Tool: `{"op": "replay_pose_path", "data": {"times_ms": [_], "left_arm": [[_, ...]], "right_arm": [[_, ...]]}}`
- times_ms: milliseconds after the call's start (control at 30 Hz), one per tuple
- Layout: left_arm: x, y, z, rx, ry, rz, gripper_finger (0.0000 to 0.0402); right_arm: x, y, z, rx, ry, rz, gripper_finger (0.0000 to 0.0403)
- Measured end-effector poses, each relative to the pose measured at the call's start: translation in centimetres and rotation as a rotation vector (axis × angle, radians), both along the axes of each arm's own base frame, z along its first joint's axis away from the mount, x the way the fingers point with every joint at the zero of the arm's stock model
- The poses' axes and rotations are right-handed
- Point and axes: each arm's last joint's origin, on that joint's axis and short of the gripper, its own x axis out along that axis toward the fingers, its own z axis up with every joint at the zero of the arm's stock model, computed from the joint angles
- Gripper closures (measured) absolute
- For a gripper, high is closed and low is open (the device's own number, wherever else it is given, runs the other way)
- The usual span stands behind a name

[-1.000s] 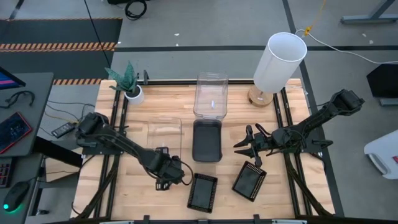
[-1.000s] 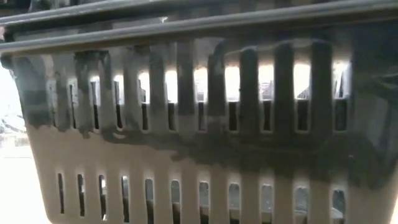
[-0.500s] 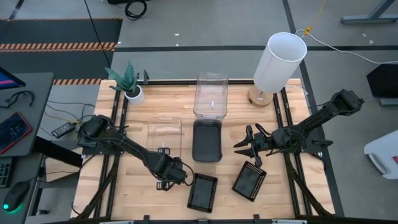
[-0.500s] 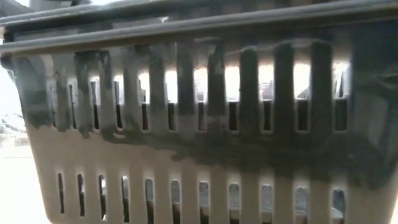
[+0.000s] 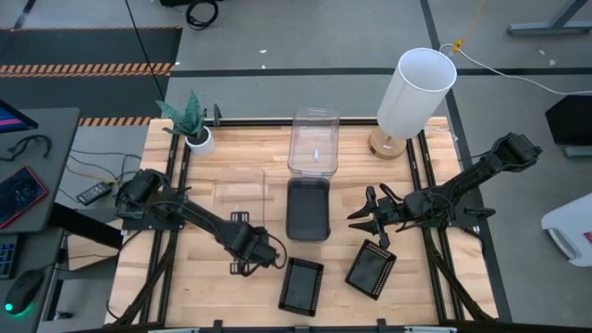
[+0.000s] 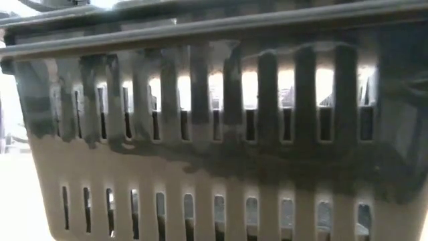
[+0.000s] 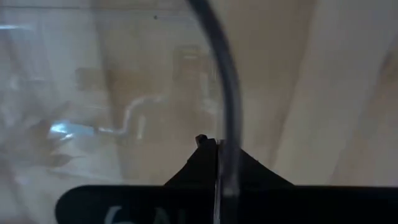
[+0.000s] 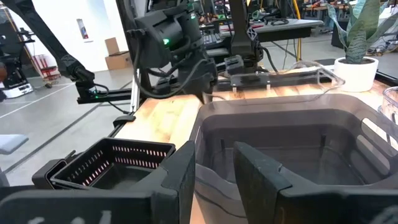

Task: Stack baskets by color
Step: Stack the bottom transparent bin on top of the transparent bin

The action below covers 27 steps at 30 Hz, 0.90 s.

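Observation:
A low clear basket (image 5: pixel 242 197) sits left of centre on the wooden table, and my left gripper (image 5: pixel 252 245) stands over its near wall, pointing down and shut on it. In the left wrist view the clear wall runs up between my left gripper's (image 7: pixel 217 146) dark fingers. A dark-grey basket (image 5: pixel 307 209) rests flat at the centre, with a taller clear basket (image 5: pixel 313 143) behind it. Two black mesh trays (image 5: pixel 301 285) (image 5: pixel 371 270) lie near the front edge. My right gripper (image 5: pixel 363 220) hovers level and open right of the grey basket (image 8: pixel 292 143), holding nothing. My left gripper pinches the clear basket's near wall at its rim (image 7: pixel 225 124), one finger inside the basket and one outside. The fingers come from above, pointing down. Whether the basket's bottom is still on the table does not show.
A white cylinder lamp (image 5: pixel 416 92) stands at the back right and a potted plant (image 5: pixel 191 125) at the back left. The slotted wall of a black mesh tray (image 6: pixel 214 134) fills the low view. Bare wood lies at the near left.
My left gripper has sunk a little onto the clear basket's near wall, shifted slightly toward the far edge, and shut on it. My right arm has kept still.

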Motion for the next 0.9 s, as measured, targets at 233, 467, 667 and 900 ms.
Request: {"op": "replay_pose_path", "data": {"times_ms": [233, 467, 667, 900], "left_arm": [[0.5, 1.5, 3.2, 0.113, 0.063, -0.048, 0.0395], [1.8, 4.8, 7.7, 0.254, 0.067, -0.042, 0.0395], [3.4, 7.8, 10.6, 0.325, 0.0, -0.086, 0.0396], [5.6, 12.7, 13.1, 0.394, -0.122, -0.121, 0.0396]], "right_arm": [[0.0, 0.0, 0.0, 0.0, 0.0, 0.0, 0.0289], [0.0, 0.0, 0.0, 0.0, 0.0, 0.0, 0.0289], [0.0, 0.0, 0.0, -0.008, -0.002, 0.001, 0.0289], [0.0, 0.0, 0.1, -0.01, -0.011, 0.001, 0.0289]]}}
